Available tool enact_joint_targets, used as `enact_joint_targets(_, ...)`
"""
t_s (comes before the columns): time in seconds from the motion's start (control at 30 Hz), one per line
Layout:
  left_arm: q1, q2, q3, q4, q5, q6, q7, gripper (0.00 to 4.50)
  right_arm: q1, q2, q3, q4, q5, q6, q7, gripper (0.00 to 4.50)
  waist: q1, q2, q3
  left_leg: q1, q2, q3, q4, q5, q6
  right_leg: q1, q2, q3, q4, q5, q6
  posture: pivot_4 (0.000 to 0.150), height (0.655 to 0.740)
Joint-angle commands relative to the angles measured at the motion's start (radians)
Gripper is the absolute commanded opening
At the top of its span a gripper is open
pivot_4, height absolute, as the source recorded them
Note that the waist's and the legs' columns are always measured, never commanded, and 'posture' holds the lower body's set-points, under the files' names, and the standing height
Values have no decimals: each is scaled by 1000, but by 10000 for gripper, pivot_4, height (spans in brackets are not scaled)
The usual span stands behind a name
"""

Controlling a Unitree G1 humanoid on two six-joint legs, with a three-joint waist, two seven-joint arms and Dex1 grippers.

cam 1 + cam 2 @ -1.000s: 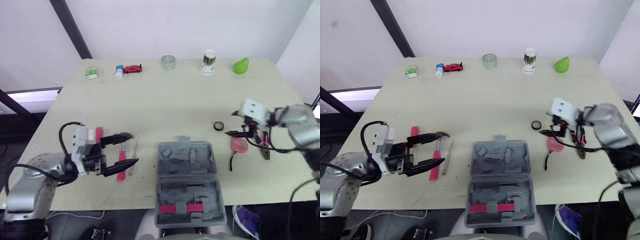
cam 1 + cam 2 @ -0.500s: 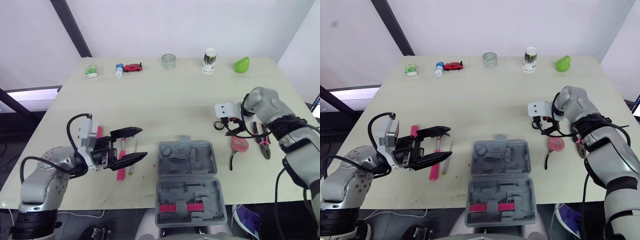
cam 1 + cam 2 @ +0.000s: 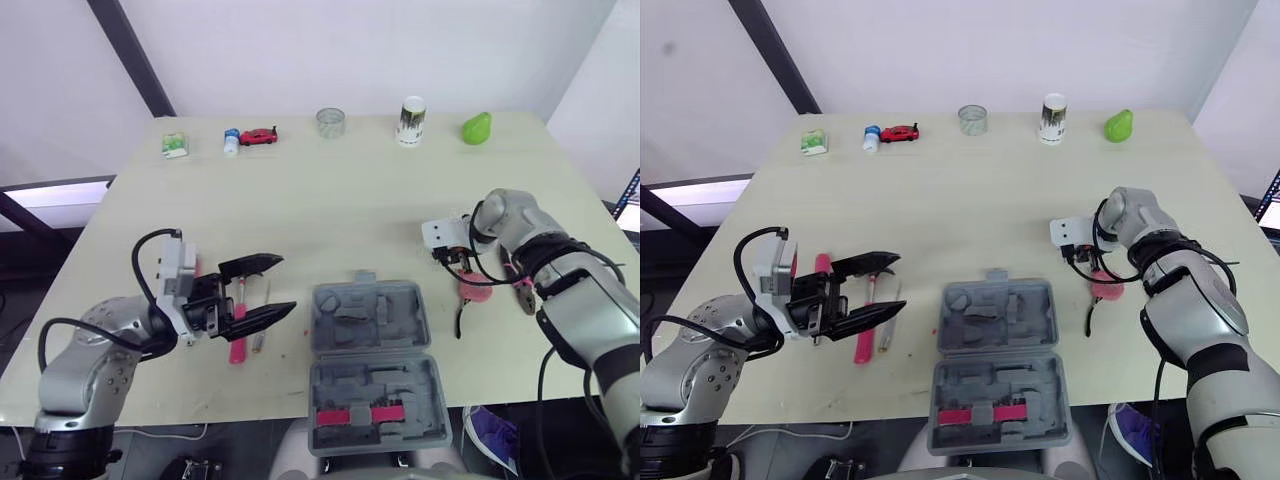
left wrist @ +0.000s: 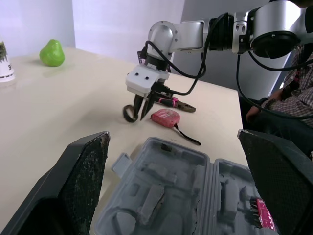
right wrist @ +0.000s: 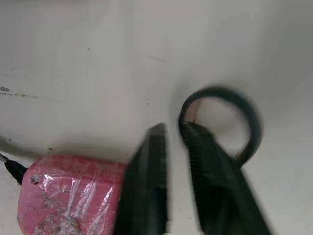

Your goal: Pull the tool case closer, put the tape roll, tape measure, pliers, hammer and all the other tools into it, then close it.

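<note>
Picking up the tape roll: the right gripper (image 5: 172,128) is poised at the black tape roll (image 5: 254,122), its two fingers drawn close with a slit of bare table between them. One tip is set inside the ring and the other just outside, so the wall is straddled but, it is judged, not yet pinched. The pink tape measure (image 5: 68,196) lies just beside the roll, with the pliers (image 3: 522,292) further toward the robot's right. The grey tool case (image 3: 370,350) is laid open at the near edge of the table (image 3: 330,190), between the two arms (a pink insert is seen in its near half). To the case's left, the left gripper (image 3: 285,285) is held above the table, fingers spread wide, over pink-handled tools (image 3: 238,340). The case is judged near enough, so loading is the step in hand. Next, the fingers would need to be closed on the ring's wall, and the roll lifted and carried to the case.
</note>
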Motion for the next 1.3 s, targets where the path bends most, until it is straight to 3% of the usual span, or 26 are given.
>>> enact_joint_targets(0.03,5,-3,24,-36,-15,-24,1,45000,-36,6,-27,3,-9,-20,-11,1150,0,0,0,0,0,0,0,0,0,0,0,0,0,0,0,1500,7400)
enact_joint_targets(0.33,13,-11,14,-32,-10,-34,6,45000,-57,-4,-33,6,-36,-81,-21,1150,1,0,0,0,0,0,2,0,0,0,0,0,3,0,0,1500,7400)
enact_joint_targets(0.43,11,-15,8,-28,-5,-37,6,45000,-65,-8,-36,9,-39,-86,-8,12321,0,1,1,0,0,0,2,0,0,0,0,0,3,0,0,1500,7400)
enact_joint_targets(0.57,4,-17,2,-24,-3,-38,5,45000,-77,-10,-39,21,-53,-86,-47,32831,1,1,1,0,0,0,2,0,0,0,-1,0,4,0,0,1500,7400)
enact_joint_targets(1.3,-11,-8,2,-29,-18,-25,-7,45000,-52,15,-61,113,-75,-34,-88,32831,1,2,1,0,0,0,2,0,0,0,-1,1,4,0,0,1500,7400)
